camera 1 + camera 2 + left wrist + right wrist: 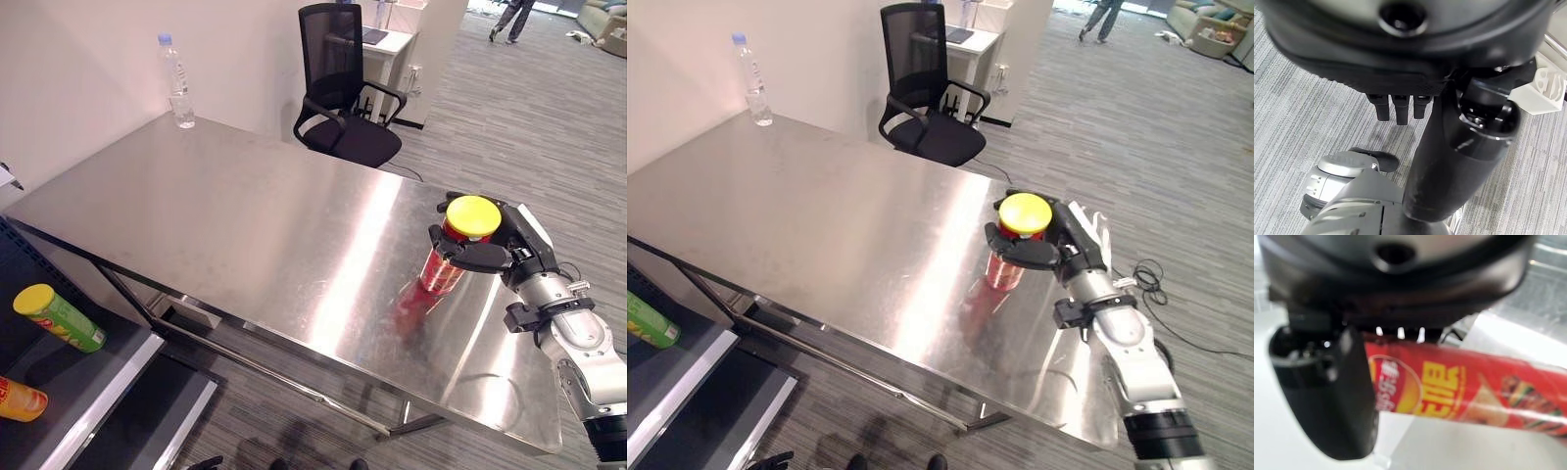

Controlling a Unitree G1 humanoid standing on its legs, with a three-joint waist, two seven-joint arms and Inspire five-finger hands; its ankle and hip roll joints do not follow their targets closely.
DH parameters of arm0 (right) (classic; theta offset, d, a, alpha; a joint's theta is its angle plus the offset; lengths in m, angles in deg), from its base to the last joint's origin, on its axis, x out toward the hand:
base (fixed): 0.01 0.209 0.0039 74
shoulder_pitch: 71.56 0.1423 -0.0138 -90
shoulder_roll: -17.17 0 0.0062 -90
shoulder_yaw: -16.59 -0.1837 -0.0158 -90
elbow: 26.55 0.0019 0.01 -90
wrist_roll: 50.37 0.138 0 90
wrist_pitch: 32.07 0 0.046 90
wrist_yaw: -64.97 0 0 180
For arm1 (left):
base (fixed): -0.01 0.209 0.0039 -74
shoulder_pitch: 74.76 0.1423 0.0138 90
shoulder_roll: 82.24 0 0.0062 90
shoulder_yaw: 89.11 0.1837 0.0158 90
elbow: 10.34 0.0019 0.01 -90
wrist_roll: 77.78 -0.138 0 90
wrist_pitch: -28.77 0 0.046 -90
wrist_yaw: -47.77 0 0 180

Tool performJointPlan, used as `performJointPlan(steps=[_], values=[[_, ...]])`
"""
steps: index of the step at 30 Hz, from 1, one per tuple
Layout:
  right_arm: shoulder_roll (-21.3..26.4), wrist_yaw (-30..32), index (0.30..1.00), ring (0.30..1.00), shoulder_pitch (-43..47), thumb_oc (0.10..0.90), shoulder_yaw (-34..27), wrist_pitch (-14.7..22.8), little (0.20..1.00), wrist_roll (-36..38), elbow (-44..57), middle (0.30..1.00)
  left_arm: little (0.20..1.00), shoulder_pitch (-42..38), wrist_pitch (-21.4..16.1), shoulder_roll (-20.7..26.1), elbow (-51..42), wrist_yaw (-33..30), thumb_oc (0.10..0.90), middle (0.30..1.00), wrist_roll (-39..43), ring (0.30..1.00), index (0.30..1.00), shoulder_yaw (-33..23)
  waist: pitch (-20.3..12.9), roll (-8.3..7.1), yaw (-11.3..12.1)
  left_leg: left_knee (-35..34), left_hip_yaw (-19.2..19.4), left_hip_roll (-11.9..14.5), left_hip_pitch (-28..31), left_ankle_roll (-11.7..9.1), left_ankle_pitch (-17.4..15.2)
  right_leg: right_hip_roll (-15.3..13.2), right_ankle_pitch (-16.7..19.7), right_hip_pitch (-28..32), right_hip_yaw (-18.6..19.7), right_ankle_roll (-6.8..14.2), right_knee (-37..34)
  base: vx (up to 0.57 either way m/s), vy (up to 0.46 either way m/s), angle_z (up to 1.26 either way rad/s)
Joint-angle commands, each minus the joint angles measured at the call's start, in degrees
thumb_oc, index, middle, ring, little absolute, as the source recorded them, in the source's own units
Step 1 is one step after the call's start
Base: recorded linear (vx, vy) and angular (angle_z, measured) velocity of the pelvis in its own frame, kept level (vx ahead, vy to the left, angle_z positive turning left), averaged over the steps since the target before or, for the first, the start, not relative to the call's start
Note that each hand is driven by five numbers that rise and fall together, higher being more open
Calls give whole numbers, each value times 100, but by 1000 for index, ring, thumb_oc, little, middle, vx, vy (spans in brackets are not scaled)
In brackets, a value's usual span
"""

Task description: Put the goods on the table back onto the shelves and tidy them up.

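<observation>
A red chips can (443, 269) with a yellow lid is upright at the right end of the steel table (245, 215). My right hand (519, 250) is open around it just under the lid, fingers and thumb round the tube. In the right wrist view the red can (1474, 394) lies across the palm past the thumb (1327, 396). The can's base is at the table top; I cannot tell whether it touches. My left hand (1400, 105) hangs over the carpet with relaxed fingers, holding nothing.
A dark shelf at the lower left holds a green can (59, 318) and an orange can (20, 399). A water bottle (177, 83) stands at the table's far corner. A black office chair (343, 88) sits behind the table. A person (509, 20) walks far off.
</observation>
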Motion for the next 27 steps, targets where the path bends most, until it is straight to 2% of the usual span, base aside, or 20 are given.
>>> performJointPlan(steps=[1,10,19,21,24,25,26,27], values=[[457,201,300,300,625,400,-474,440,300,64,236,300,900,-203,-176,64,140,97,800,900,-42,900,900,237,-235,-4,82,14,280,189,-142,-120,-306,-108,-480,423,-352,302,73,0,0,0],[290,369,300,300,735,400,-532,487,300,88,314,300,900,-211,-143,59,151,69,800,900,-13,900,900,213,-244,16,94,14,286,180,-135,-104,-319,-127,-465,413,-339,313,73,0,0,0],[-206,776,300,300,1197,400,-663,716,300,341,525,300,900,-180,-105,80,172,17,800,900,4,900,900,186,-271,75,237,14,237,57,-184,1,-313,-265,-334,396,-367,389,73,-24,39,0],[-272,850,300,300,1321,400,-661,780,300,358,622,300,900,-185,-93,119,143,17,800,900,31,900,900,188,-243,128,280,14,220,22,-209,55,-276,-316,-345,300,-345,394,314,-87,41,0],[-329,962,300,300,1517,400,-693,874,300,373,849,300,900,-306,-79,243,91,-22,800,900,76,900,900,269,-107,268,233,14,-9,-8,-343,137,-125,-254,-708,-14,129,424,1281,-140,2,11],[-417,1023,300,300,1575,400,-729,889,300,309,1038,300,900,-346,-79,308,116,-65,800,900,134,900,900,259,-117,248,205,14,-218,-49,-414,125,-44,-137,-923,-63,557,434,1859,-135,-46,40],[-420,1025,300,300,1572,400,-735,883,300,305,1047,300,900,-350,-79,310,116,-65,800,900,135,900,900,259,-128,247,204,14,-220,-50,-442,124,-19,-137,-905,-94,558,435,1864,-91,-79,76],[-460,1030,300,300,1552,400,-755,883,300,286,1117,300,900,-341,-87,338,97,-67,800,900,170,900,900,246,-182,230,205,14,-338,-62,-491,116,29,-53,-941,-68,767,428,1951,-21,-85,76]])
